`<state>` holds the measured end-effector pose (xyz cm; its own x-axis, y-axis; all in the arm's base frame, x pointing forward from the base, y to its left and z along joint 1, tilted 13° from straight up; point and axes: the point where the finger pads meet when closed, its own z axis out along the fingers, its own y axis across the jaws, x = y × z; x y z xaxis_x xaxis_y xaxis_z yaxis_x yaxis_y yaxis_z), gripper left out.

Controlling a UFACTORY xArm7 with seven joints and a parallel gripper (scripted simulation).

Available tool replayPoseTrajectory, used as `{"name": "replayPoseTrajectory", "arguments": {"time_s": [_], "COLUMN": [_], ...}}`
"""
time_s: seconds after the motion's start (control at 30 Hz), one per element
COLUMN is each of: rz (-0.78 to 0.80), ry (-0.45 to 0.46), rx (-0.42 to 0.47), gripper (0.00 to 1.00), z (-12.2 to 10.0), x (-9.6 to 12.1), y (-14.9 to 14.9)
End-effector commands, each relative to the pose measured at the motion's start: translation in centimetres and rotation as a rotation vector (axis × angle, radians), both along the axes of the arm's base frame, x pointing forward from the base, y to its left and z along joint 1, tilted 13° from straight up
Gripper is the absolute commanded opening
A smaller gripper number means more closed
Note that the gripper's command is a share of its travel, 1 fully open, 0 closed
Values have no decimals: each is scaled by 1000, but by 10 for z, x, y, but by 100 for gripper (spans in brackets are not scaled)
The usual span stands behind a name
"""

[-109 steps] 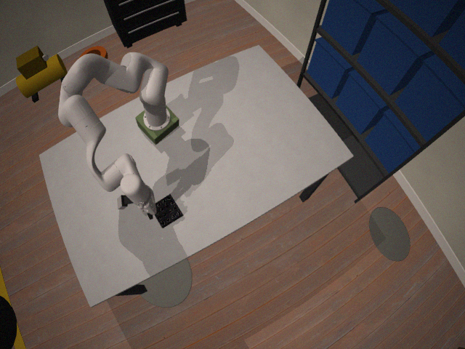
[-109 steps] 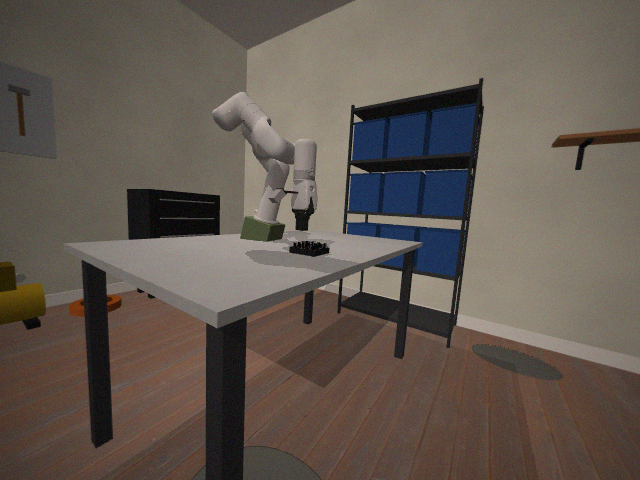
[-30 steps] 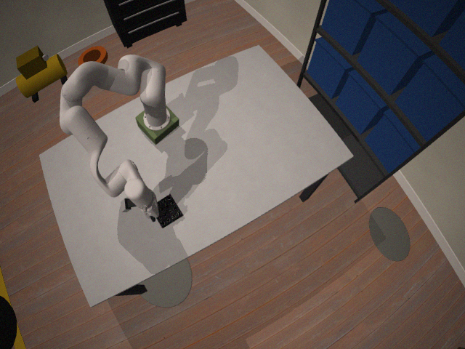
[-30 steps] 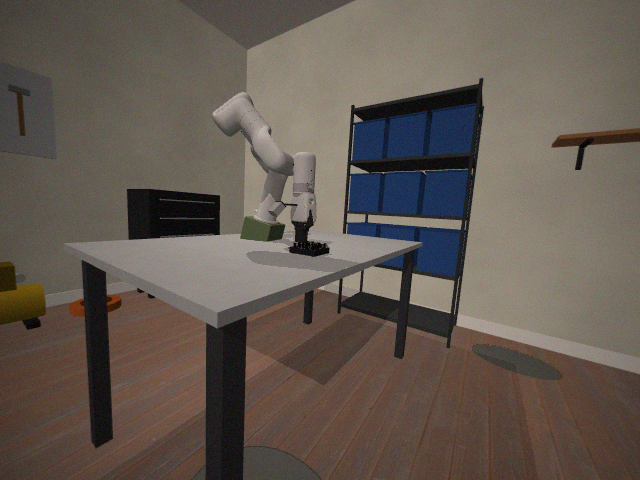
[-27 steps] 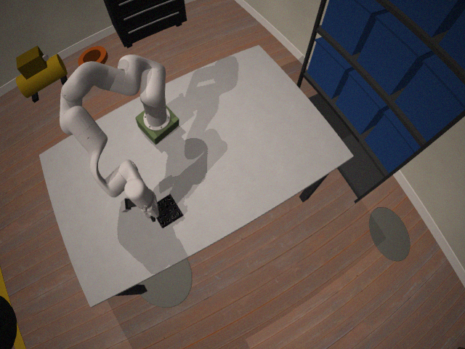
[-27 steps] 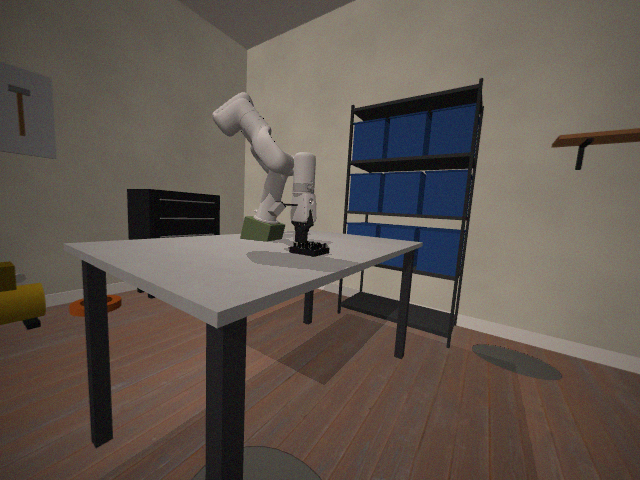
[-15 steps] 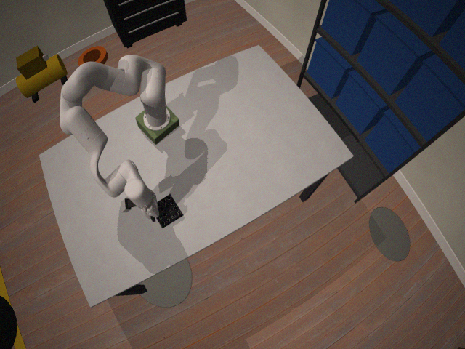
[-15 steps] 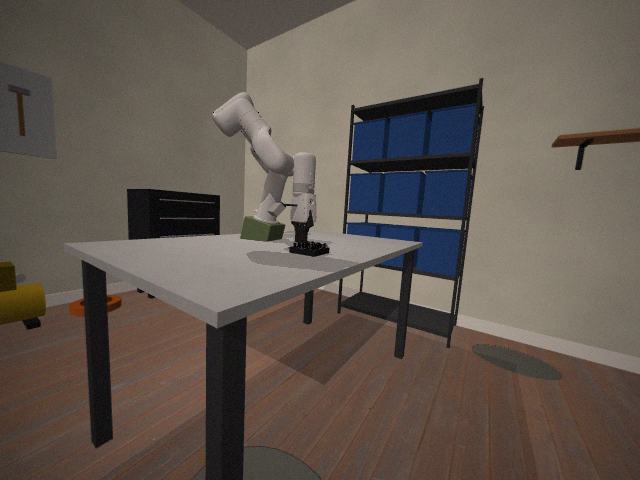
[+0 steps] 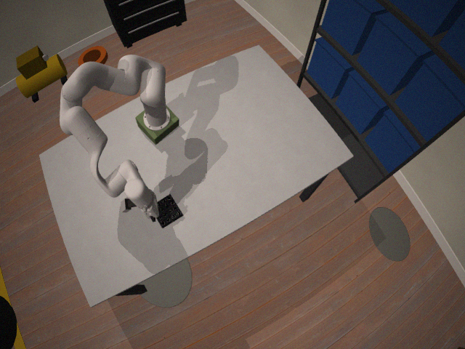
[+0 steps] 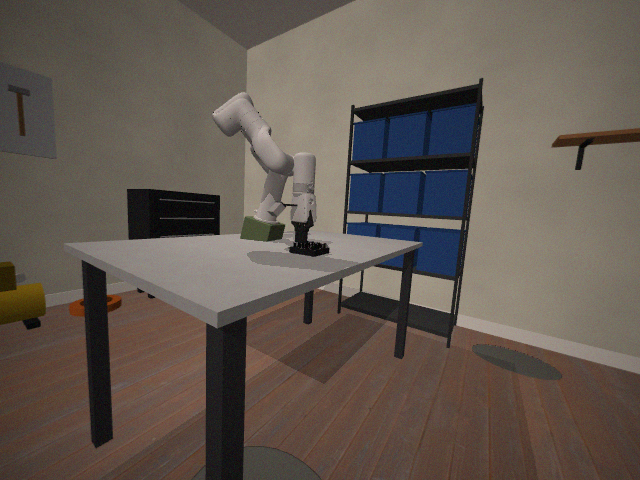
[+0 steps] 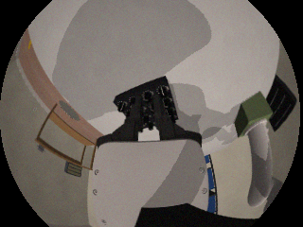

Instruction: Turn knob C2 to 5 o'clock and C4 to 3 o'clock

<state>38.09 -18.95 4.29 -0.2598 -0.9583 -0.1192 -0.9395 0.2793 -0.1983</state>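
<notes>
1 black, square, many-knobbed box point(image 9: 169, 211) point(image 10: 310, 251) point(image 11: 140, 88), on the pale grey table point(image 9: 262, 131) point(image 10: 206, 258); 1 black two-fingered gripper point(image 9: 154, 218) point(image 10: 301, 240) point(image 11: 147, 101), pointed down, slightly open, presumably for knob-turning; grasp cannot be told

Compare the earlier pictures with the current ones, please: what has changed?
The gripper has come down from above onto the knob box. Whether it grips a knob, I cannot tell. The box and green base block stayed put.
</notes>
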Motion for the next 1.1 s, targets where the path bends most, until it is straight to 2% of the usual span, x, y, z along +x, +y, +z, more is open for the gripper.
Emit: {"name": "replayPoseTrajectory", "arguments": {"time_s": [0.0, 1.07], "rz": [0, 0], "ry": [-2, -2], "rx": [-2, -2], "gripper": [19, 19], "z": [1, -7], "x": [1, 3], "y": [-1, 0]}}
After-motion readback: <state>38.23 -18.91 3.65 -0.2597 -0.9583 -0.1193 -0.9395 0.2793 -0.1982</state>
